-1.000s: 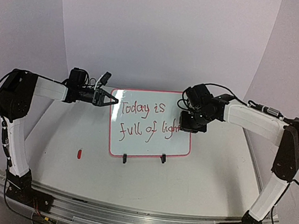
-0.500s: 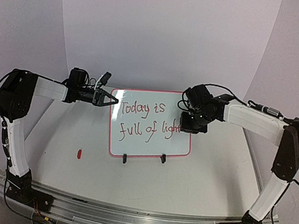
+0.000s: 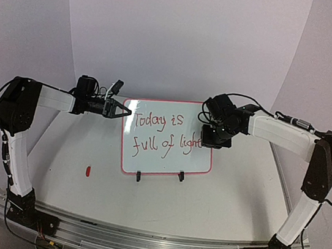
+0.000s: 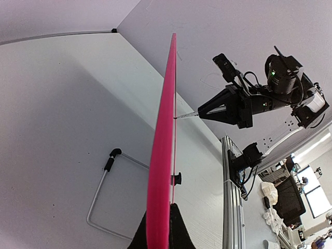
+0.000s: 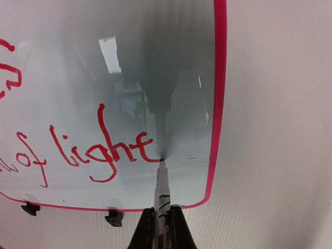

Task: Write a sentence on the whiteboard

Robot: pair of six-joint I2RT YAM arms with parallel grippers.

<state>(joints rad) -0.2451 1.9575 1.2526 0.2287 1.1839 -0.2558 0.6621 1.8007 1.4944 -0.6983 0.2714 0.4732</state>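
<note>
Whiteboard (image 3: 187, 160) upright mid-table, toward far edge. Left gripper (image 3: 124, 111) fingers pinched on its left frame. Right gripper (image 5: 161, 213) fingers clamped on marker (image 5: 162, 191), tip touching board at end of sentence (image 3: 160, 131). Risk: dragged tip streaks lettering; hard push tips board.

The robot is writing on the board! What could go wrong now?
The marker tip looks pressed on the whiteboard right after the last letter of the sentence. If it drags while lifting, it might leave a stray red line. The board stands on small clip feet, with the left jaws pinching its edge; a hard push from the marker or a sudden release could tip it.
</note>
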